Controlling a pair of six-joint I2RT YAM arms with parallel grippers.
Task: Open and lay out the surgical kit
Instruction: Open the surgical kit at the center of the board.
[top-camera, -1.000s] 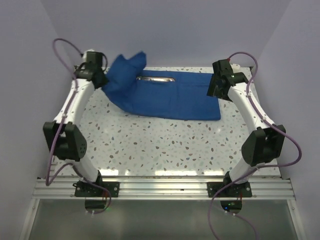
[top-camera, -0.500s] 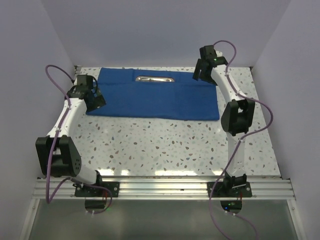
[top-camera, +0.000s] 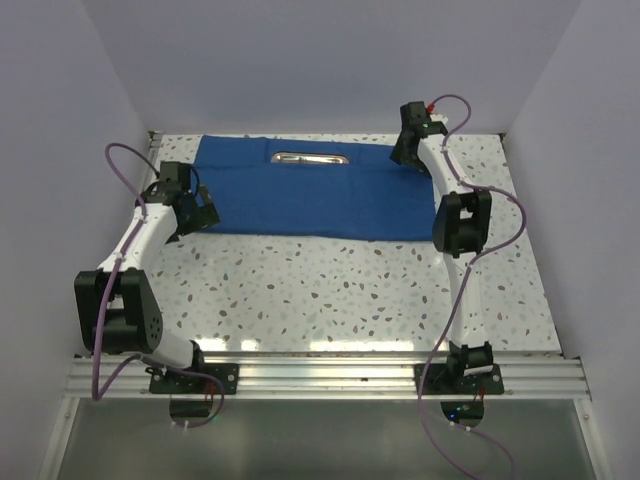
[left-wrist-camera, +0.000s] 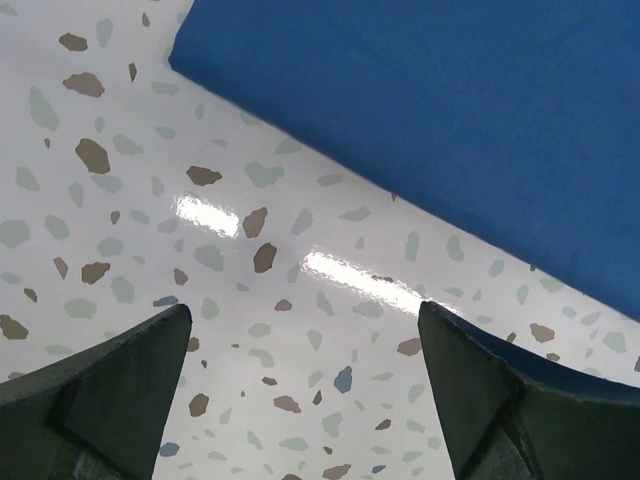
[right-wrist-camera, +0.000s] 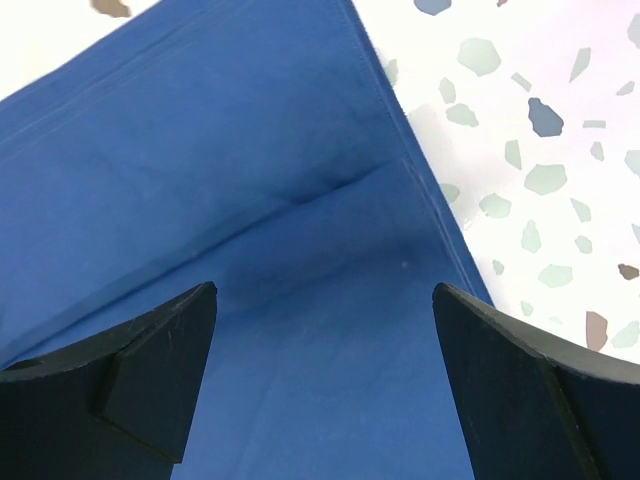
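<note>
Wrap (top-camera: 320, 195) is flat now. A second ago its left end was bunched up in the left gripper (top-camera: 203, 212); that end has since been laid down, and the blue cloth now lies as one long rectangle across the far half of the table (top-camera: 330, 290).

Left gripper has let go and backed off. In its wrist view the jaws stand wide apart with nothing between them, over bare speckled table just off the wrap's left near corner (left-wrist-camera: 450, 120).

Right gripper (top-camera: 403, 156) has moved from the wrap's right edge up to its far right corner. The wrist view shows the claw (right-wrist-camera: 325, 290) wide open and empty, hovering over cloth with a shallow crease and the hemmed edge. I can't tell whether the fingers touch the fabric.

Steel tray (top-camera: 311, 158) sits on the wrap near its far edge, a bit left of centre, same spot as before.

Scissors, forceps and tweezers don't show in any view. They could be in the tray or under a fold.

My read:
- Unfolding is mostly done and neither arm holds anything.
- The right arm looks set to pinch the far right corner, probably to smooth it or open a remaining fold.
- Laying out the instruments hasn't started.
</note>
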